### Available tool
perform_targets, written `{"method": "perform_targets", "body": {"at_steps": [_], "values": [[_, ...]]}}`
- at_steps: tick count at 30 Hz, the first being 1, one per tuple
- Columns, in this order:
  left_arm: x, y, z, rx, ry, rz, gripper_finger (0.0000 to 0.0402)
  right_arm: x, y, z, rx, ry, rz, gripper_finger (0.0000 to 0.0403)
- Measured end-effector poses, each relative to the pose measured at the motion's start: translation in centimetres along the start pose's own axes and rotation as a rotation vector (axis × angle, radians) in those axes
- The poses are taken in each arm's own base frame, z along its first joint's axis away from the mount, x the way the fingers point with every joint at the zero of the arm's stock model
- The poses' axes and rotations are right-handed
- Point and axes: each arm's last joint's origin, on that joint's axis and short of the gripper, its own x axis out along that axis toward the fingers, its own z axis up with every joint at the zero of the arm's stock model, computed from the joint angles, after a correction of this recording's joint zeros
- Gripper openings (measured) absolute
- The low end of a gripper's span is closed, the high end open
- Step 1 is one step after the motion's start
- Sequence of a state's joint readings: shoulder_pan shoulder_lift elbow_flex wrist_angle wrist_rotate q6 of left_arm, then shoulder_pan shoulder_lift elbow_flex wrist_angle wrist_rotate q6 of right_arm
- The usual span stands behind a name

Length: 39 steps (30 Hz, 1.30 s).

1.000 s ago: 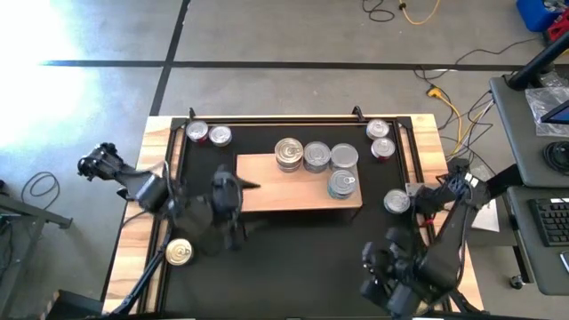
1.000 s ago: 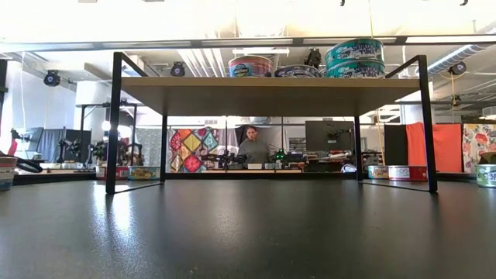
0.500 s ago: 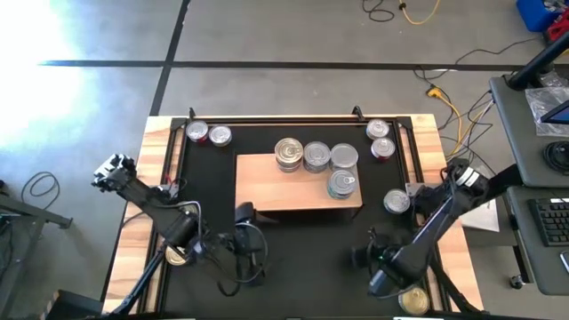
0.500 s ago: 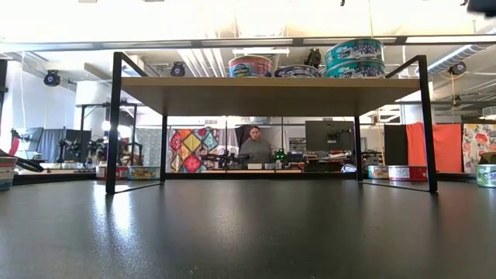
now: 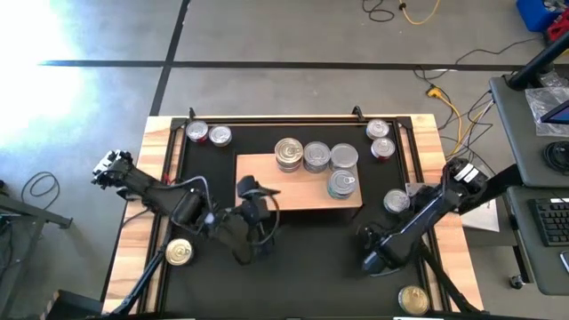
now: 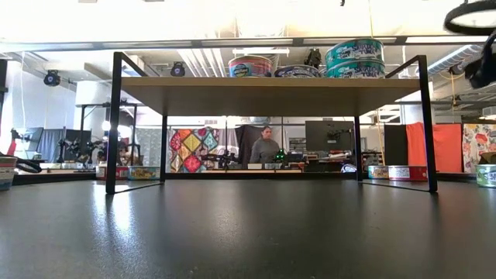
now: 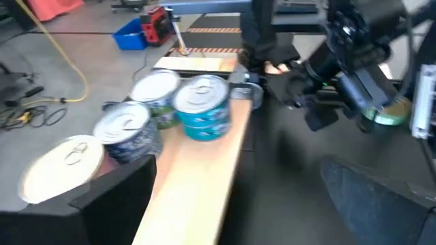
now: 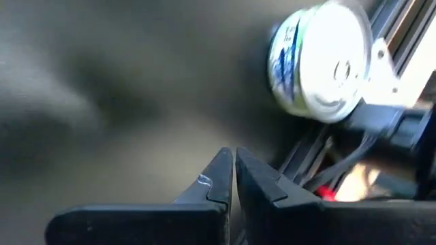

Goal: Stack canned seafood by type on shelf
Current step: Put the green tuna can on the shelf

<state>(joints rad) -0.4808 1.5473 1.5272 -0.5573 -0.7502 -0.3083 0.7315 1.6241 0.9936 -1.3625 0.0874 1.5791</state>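
Reaching between tins, the wide left gripper (image 5: 253, 194) at the shelf's (image 5: 267, 182) 8 o'clock probably needs the loose tin (image 5: 179, 252); right gripper (image 5: 370, 260) closed.

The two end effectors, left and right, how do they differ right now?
The left end effector is open near the shelf's front left corner; the right end effector is shut over the black mat, off the shelf's front right. Both hold nothing.

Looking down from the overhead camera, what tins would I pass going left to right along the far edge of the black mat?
Red-labelled tin → silver-lidded tin → gold-lidded tin on the shelf → silver tin → silver tin → corner tin.
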Motion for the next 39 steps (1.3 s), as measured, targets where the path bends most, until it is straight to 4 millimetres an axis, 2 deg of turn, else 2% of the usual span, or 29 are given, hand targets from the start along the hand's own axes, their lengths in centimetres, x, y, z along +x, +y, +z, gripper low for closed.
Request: {"method": "perform_targets", "body": {"at_steps": [6,11,18,23,29,39], "values": [[0.7,0.8,0.2,-0.013,0.001,0.028,0.0400,1.6,-1.0,0.8,-0.102,-0.179,-0.112,0.0013],[0.6,0.8,0.3,-0.029,-0.001,0.027,0.0400,3.3,-2.3,0.6,-0.171,-0.156,-0.241,0.0013],[0.8,0.9,0.3,-0.037,0.000,0.033,0.0400,3.8,-3.3,0.7,-0.261,-0.163,-0.384,0.0013],[0.9,1.1,0.3,-0.041,-0.001,0.038,0.0400,5.5,-2.9,0.6,-0.326,-0.150,-0.416,0.0013],[0.9,1.1,0.4,-0.045,-0.004,0.037,0.0400,6.7,-2.6,0.9,-0.324,-0.124,-0.494,0.0013],[1.0,0.9,0.3,-0.049,0.003,0.016,0.0400,8.3,-1.0,1.4,-0.427,-0.075,-0.409,0.0013]]}}
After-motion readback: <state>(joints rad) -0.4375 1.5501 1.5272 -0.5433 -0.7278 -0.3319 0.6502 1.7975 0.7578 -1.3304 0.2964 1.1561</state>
